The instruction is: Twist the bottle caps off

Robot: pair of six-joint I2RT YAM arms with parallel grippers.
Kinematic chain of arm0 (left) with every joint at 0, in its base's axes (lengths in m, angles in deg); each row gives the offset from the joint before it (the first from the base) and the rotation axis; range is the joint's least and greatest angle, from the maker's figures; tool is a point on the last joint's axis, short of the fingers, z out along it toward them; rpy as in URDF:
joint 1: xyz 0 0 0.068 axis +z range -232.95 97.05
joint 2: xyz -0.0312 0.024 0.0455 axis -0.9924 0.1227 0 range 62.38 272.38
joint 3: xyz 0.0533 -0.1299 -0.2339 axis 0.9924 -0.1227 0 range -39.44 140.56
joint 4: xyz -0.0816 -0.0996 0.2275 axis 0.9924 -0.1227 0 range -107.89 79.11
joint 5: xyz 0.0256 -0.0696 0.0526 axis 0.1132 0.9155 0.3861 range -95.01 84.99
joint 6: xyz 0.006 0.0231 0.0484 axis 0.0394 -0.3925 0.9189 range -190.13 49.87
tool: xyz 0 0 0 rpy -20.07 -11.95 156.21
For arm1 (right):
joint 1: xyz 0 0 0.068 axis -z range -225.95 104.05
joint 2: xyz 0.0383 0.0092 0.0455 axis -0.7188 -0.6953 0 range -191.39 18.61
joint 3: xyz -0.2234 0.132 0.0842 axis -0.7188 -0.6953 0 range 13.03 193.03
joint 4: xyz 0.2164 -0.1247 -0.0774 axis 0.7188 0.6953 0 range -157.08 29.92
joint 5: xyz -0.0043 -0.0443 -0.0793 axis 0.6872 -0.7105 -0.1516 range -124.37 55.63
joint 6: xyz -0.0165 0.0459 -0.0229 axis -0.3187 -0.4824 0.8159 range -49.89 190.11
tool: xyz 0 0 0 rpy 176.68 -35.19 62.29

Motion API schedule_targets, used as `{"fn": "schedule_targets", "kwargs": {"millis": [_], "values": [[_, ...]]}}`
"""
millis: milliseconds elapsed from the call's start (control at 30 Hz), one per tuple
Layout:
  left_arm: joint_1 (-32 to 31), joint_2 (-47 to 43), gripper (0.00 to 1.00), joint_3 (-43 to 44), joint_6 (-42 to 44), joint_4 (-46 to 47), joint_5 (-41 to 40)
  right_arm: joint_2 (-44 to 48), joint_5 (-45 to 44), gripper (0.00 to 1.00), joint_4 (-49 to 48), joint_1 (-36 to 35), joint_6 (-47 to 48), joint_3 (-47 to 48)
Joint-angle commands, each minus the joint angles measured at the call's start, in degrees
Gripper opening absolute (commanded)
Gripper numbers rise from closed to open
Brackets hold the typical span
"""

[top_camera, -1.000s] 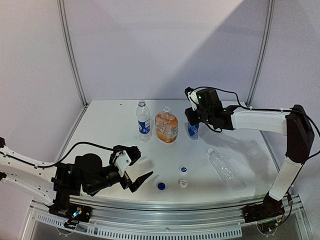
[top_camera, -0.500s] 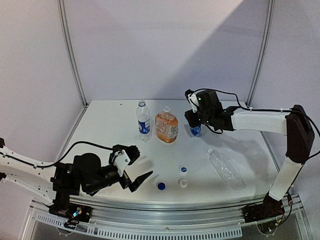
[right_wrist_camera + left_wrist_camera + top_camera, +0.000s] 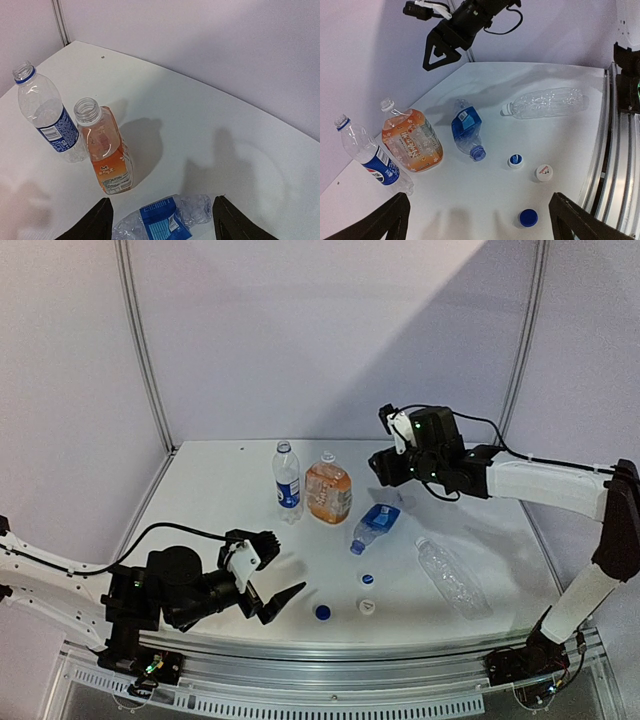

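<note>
Bottles stood and lay across the white worktop [image 3: 220,500] between two black robot arms. The Pepsi bottle [image 3: 367,155], clear with a blue label bearing the round Pepsi mark, stood upright at the left of the group, its mouth open above a blue neck ring. Just beside it stood the squat orange bottle [image 3: 412,140], also uncapped; the printing on its label was too small to read. The blue-labelled bottle [image 3: 466,127] lay on its side near the middle of the worktop, neck toward the near edge, its label text illegible. The plain clear bottle [image 3: 452,577] lay on its side well to the right with a white band at its neck; whether that was a cap could not be told. Three loose caps rested near the front edge: a blue cap [image 3: 528,217], a white cap [image 3: 544,172] with a small reddish mark, and a blue-printed cap [image 3: 515,160], none with readable wording. The right gripper [image 3: 162,200] hung above the worktop behind the blue-labelled bottle, jaws apart and holding nothing. The left gripper [image 3: 278,572] hovered well above the worktop near its front edge, jaws spread wide and empty.
</note>
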Motion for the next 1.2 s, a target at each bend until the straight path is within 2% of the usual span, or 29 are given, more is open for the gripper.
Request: {"fn": "schedule_targets", "kwargs": {"millis": [0, 233, 367, 500, 700, 933, 1167], "values": [[0.6, -0.4, 0.99, 0.7, -0.1, -0.7, 0.6, 3.5, -1.5, 0.69, 5.6, 0.3, -1.6, -1.1], [0.6, -0.1, 0.99, 1.0, -0.8, -0.8, -0.2, 3.9, -1.8, 0.67, 26.7, 0.3, -5.6, 2.4], [0.6, 0.5, 0.99, 1.7, -1.5, -1.8, -1.6, 2.3, -3.0, 0.66, 36.4, 0.3, -7.5, 1.0], [0.7, 1.2, 0.99, 2.2, -2.0, -2.2, -2.2, 2.1, -2.8, 0.67, 41.2, 0.3, -8.3, -1.2], [0.7, 1.6, 0.99, 2.5, -2.9, -2.9, -4.8, 1.5, 6.0, 0.67, 46.7, 0.3, -10.1, -3.0], [0.7, 0.8, 0.99, 3.2, -4.4, -4.6, -5.7, -1.9, -0.6, 0.67, 57.3, 0.3, -10.2, -0.6], [0.7, -0.2, 0.99, 3.1, -5.0, -5.0, -4.4, -5.4, 1.5, 0.67, 61.1, 0.4, -9.1, 0.6]]}}
